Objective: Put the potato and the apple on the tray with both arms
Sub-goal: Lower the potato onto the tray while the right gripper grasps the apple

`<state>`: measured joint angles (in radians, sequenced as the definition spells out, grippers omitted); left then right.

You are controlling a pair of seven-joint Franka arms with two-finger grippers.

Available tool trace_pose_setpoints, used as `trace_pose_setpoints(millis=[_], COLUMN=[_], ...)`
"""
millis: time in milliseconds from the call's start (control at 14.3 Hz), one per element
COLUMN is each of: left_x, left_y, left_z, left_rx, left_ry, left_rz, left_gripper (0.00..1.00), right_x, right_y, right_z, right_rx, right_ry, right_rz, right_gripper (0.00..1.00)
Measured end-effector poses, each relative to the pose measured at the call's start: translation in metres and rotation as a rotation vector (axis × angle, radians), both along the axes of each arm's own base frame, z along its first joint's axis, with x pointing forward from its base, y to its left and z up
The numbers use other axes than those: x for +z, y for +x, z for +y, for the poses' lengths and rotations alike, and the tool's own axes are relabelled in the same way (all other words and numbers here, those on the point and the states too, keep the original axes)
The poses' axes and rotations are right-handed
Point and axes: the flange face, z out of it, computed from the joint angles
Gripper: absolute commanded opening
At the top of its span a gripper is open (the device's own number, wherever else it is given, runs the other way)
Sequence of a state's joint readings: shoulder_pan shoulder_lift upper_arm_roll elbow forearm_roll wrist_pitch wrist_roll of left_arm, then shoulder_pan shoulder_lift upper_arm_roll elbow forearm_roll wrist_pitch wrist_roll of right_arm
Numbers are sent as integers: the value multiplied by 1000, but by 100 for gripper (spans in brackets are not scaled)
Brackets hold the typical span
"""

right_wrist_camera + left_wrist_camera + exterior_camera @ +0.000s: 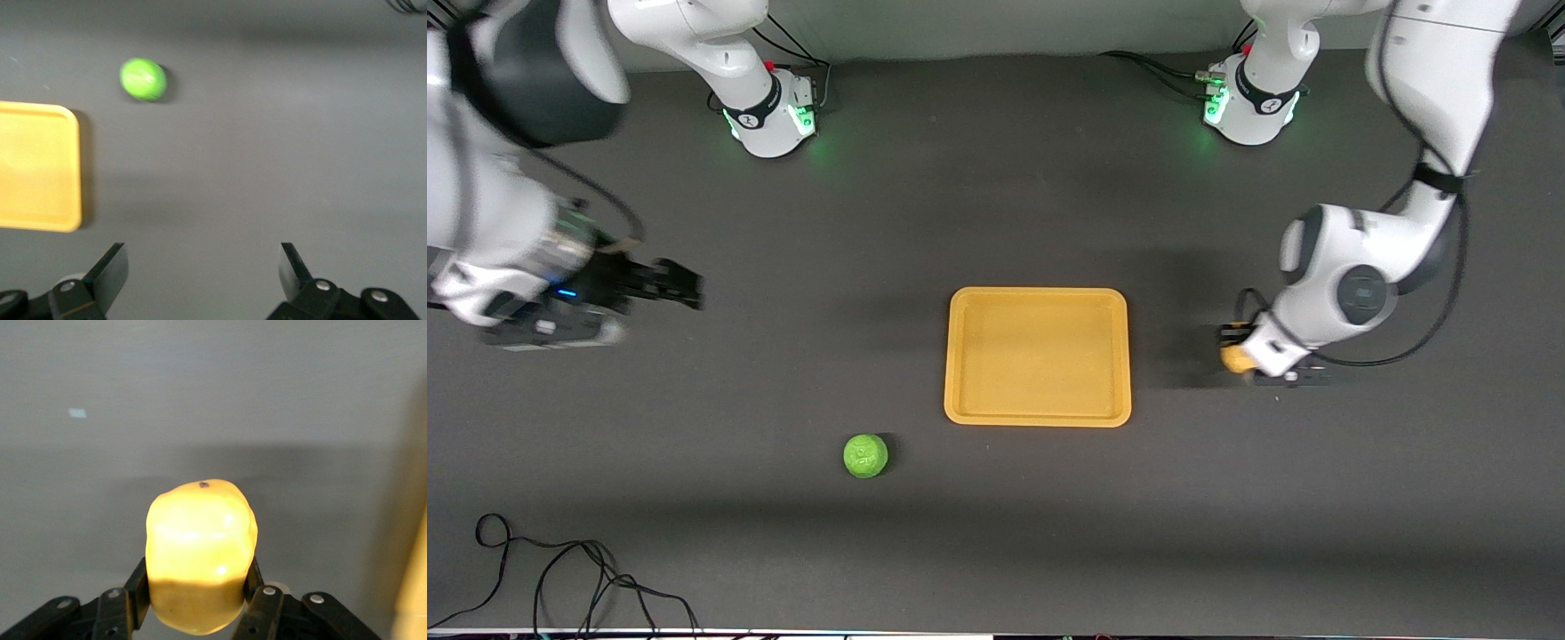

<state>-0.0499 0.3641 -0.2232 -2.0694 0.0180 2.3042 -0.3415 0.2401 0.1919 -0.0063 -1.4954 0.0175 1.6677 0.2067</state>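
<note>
**Potato gripped beside the tray, apple waiting on the table**

Potato [200, 553] sits clamped between the two fingers of the left tool [1240, 356], which is low at the left arm's end of the table [996, 222], just beside the tray [1038, 356] but not over it. From the left wrist view the fingers press on the lower flanks of the potato, and most of its body bulges above them, so the hold looks shallow. The tray's bed is bare.

The apple [865, 455] rests on the table, nearer to the front camera than the tray and toward the right arm's end. The right tool [667, 286] hangs over the table at the right arm's end, well apart from the apple, with its fingers spread wide and nothing between them; the right wrist view shows the apple and a corner of the tray ahead of it.

The step in hand appears to be carrying the potato onto the tray. To do it well, the left arm should probably lift enough to clear the low rim, travel level toward the middle of the tray, and lower until the potato is close to the bed before letting go, since a lumpy oval may roll if dropped. Keeping the motion smooth should guard against the potato slipping out of the shallow grip. The right arm can line up squarely over the apple meanwhile.
</note>
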Motion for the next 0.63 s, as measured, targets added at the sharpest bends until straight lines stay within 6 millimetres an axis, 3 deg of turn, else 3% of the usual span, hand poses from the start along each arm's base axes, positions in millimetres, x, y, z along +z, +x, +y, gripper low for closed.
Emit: trace_pose_setpoints(millis=[140,349,488,628], left_x=[15,11,-5,-21], left_y=[-12,-47,-65,-69], left_z=[-68,-150,-181,-191], left_rx=[44,54,48,55], left_ry=[11,19,18,4], left_rz=[-1,7,11,2], left_gripper=[4,4,4,6], right_x=[-11,-45,-71,-108], right_y=[22,53,68,83], right_z=[49,82,87,92], right_rx=[-3,4,4,3], right_ry=[3,0,4,7], right_rz=[-17,-9,-22,-34], right_gripper=[100,100,100,100])
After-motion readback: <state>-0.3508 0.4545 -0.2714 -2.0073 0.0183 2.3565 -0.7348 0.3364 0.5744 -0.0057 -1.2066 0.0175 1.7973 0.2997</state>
